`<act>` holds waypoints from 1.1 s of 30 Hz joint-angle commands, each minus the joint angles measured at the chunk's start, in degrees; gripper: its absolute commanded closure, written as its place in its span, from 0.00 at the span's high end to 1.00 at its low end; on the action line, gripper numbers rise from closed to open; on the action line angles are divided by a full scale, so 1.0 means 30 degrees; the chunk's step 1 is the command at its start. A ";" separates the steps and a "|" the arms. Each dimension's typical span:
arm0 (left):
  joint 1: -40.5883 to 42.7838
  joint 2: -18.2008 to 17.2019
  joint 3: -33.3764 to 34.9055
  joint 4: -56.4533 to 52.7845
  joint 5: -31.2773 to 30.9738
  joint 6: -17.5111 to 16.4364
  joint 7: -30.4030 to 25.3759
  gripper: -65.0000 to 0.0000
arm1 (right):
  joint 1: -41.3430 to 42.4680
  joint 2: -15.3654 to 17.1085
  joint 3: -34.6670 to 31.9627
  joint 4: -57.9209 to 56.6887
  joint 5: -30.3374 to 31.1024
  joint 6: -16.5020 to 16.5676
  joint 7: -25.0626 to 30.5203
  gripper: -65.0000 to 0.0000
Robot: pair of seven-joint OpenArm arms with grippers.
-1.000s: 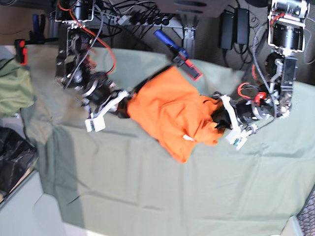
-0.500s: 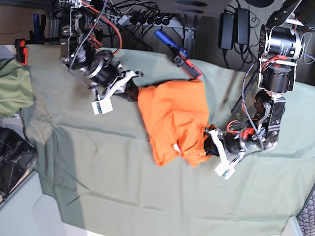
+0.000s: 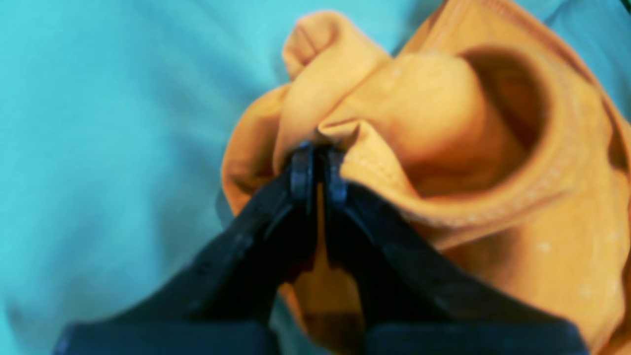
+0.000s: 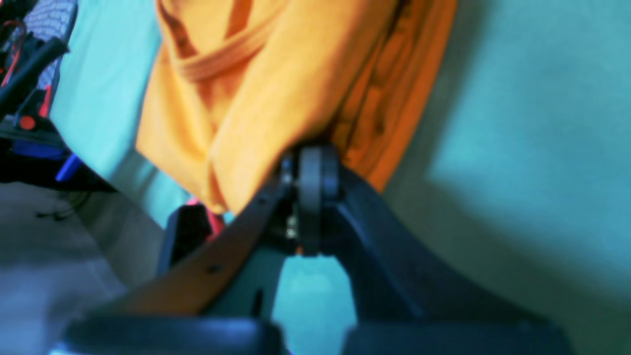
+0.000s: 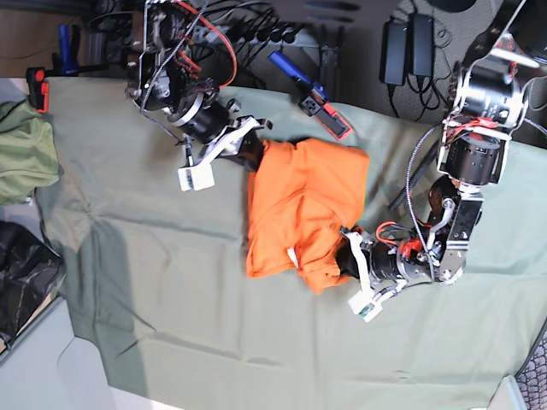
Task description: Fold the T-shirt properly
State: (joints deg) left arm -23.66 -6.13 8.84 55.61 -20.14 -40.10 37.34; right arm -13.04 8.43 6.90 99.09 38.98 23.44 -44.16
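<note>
One orange T-shirt (image 5: 299, 209) lies bunched near the middle of one large sage-green cloth (image 5: 214, 325) that covers the worktop. Two claws grip it: the left claw (image 5: 346, 260) is pinched on a hemmed edge at the shirt's lower corner in the base view, and the right claw (image 5: 252, 152) is clamped tight on a fold at its upper edge. One olive-green garment (image 5: 24, 158) sits apart at the cloth's edge

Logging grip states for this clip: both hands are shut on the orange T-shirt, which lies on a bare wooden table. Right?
Not quite. The T-shirt lies on a sage-green cloth, not bare wood, as the base view shows. Both the left hand and right hand are shut on it.
</note>
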 commanded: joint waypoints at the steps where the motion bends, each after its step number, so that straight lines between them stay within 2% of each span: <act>1: -0.0554 -0.0546 -0.0058 0.0976 -0.0670 0.0032 0.0372 0.07 | 0.0153 0.0095 0.0393 0.0532 0.0284 0.2244 0.0364 0.00; 3: -0.0124 -0.1290 -0.0058 0.2659 -0.1370 0.0032 0.1523 0.07 | 0.0153 0.0095 0.1042 0.0685 0.0291 0.2251 0.0364 0.00; 8: 0.2455 -0.3468 -0.0058 0.8378 -0.3089 0.0032 0.2667 0.07 | 0.0153 0.0503 0.2251 0.0721 0.0291 0.2251 0.0357 0.00; 11: 0.4539 -0.4641 -0.0058 1.1351 -0.4160 0.0032 0.3504 0.07 | 0.0087 0.1282 0.2630 0.0721 0.0299 0.2251 0.0204 0.00; 14: 0.6994 -0.5821 -0.0233 1.3865 -0.4452 0.0032 0.3585 0.07 | -0.0444 0.2222 0.2885 0.0867 0.0372 0.2251 0.0189 0.00; 19: 1.1642 -0.7242 -0.2426 1.8010 -0.4969 0.0138 0.4080 0.07 | -0.2674 0.3636 0.3534 0.2076 0.0379 0.2244 -0.0007 0.00; 24: 1.6757 -0.7584 -0.5304 2.0640 -0.5697 0.0138 0.4233 0.07 | -0.6244 0.4881 0.4459 0.3220 0.0765 0.2229 -0.0452 0.00; 29: 2.0786 -0.7592 -0.6258 2.0633 -0.5982 0.0087 0.4371 0.07 | -1.0265 0.5071 0.5610 0.3293 0.0780 0.2244 -0.0721 0.00; 30: 2.1413 -0.7584 -0.6229 2.0502 -0.5916 0.0291 0.4503 0.07 | -1.1067 0.5064 0.5697 0.3286 0.0663 0.2237 -0.0721 0.00; 33: 2.2790 -0.7715 -0.5829 1.9482 -0.4809 0.2331 0.4568 0.07 | -1.3202 0.5064 0.5690 0.3162 -0.0015 0.2178 -0.0707 0.00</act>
State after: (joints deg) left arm 44.34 -28.45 -8.32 113.40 -33.78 -33.30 51.31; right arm -52.16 22.98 23.49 107.92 38.37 23.55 -46.78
